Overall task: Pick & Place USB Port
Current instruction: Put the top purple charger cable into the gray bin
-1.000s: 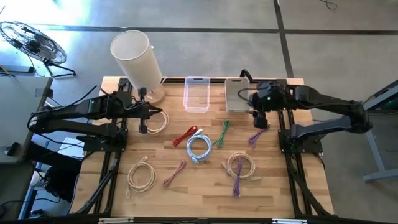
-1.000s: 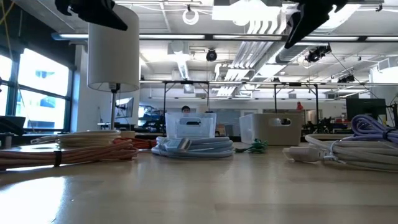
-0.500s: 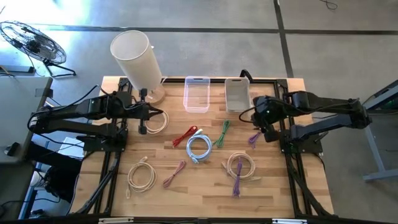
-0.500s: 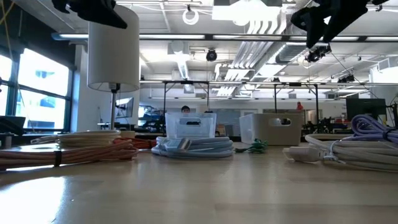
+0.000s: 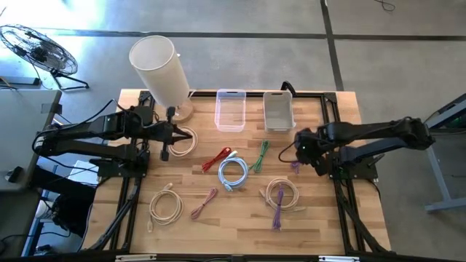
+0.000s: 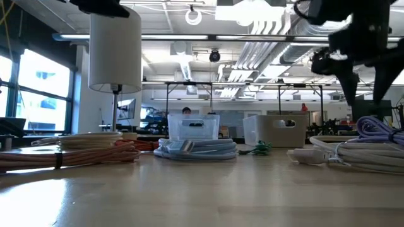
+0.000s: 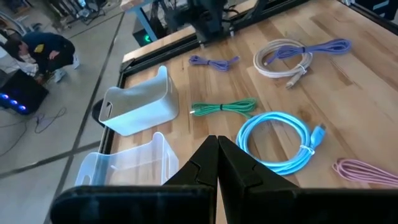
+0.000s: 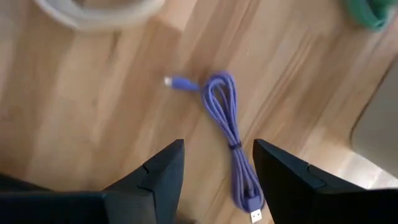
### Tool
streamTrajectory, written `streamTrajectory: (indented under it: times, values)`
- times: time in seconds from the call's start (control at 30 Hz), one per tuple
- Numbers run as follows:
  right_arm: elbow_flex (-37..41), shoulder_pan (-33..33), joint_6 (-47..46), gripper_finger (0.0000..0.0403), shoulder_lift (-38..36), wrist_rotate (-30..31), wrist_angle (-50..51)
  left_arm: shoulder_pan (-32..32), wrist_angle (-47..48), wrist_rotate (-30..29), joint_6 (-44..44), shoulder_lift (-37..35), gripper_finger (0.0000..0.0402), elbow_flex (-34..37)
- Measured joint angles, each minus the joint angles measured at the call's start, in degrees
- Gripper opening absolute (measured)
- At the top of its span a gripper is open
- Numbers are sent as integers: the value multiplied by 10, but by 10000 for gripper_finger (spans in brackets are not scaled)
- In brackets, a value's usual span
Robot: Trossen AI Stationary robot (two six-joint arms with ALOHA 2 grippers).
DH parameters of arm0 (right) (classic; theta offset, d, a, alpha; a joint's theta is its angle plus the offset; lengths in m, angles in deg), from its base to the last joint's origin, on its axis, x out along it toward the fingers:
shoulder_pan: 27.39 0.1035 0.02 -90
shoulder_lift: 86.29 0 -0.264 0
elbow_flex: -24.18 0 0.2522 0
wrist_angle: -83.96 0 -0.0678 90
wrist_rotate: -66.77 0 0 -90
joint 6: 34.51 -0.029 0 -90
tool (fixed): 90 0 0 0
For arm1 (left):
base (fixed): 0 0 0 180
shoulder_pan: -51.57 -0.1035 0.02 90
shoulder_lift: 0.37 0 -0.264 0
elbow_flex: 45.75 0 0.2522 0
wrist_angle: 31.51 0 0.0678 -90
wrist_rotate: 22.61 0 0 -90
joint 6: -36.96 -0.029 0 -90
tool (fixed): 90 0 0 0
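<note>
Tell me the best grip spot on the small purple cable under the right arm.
Grip the small purple cable at its tied middle, coming straight down with the jaws across the bundle. It lies flat and narrow on the table, clear of neighbours; the open right gripper is still above it.

Pale striped wood on the table (image 5: 240, 218). Black arms and frame rails. White cylinder (image 5: 158, 67). Clear bin (image 5: 231, 110), grey-white bin (image 5: 277, 110). Cables: small purple (image 8: 229, 122), green (image 5: 260, 156), light blue (image 5: 234, 173), red (image 5: 215, 159), pink (image 5: 204, 202), cream coils (image 5: 165, 206) (image 5: 183, 142), cream-and-purple pair (image 5: 281, 196).
</note>
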Motion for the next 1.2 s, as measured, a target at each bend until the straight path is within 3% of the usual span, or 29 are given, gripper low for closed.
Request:
streamTrajectory:
  times: [0.27,0.8,1.2]
  values:
    - [87,2,25,184,0,125,-70,0,-11,-12,-1,0,1,0]
    - [97,2,43,181,5,51,-98,0,-9,-31,-2,0,1,0]
    - [97,2,45,181,109,60,-139,0,-9,-30,-2,0,1,0]
